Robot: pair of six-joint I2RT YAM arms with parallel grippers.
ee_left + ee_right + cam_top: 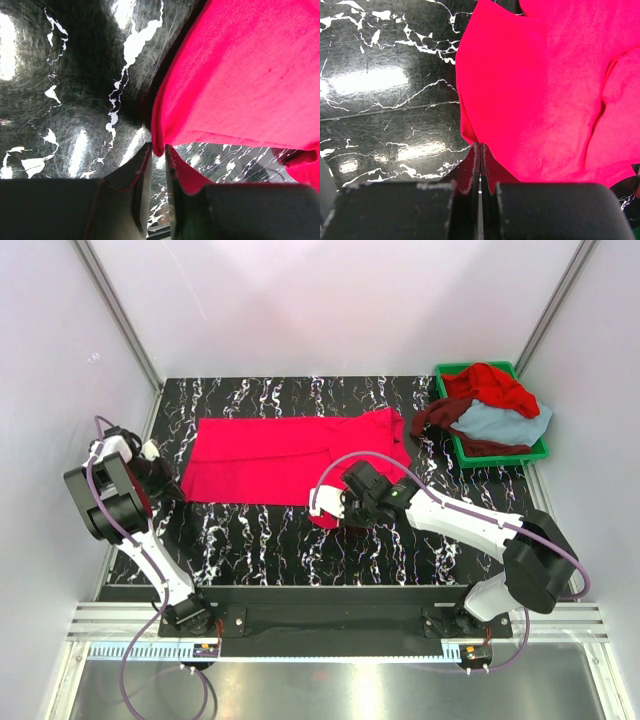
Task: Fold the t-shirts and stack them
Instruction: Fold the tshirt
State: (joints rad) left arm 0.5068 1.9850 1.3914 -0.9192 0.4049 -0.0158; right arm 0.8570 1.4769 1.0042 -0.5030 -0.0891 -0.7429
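A crimson-pink t-shirt (280,455) lies spread across the middle of the black marble table. My left gripper (168,483) is at its near left corner. In the left wrist view the jaws (159,150) stand nearly closed, pinching that corner of the shirt (240,75), which still lies on the table. My right gripper (325,508) is at the shirt's near edge right of centre. In the right wrist view it (481,147) is shut on a fold of the shirt (545,75). A brighter red t-shirt (490,385), a dark maroon one (430,420) and a light blue-grey one (500,423) lie heaped at the back right.
The heaped shirts fill a green plastic bin (455,370) at the back right corner, with the maroon one spilling over its left side. White walls and metal frame posts enclose the table (250,530) on three sides.
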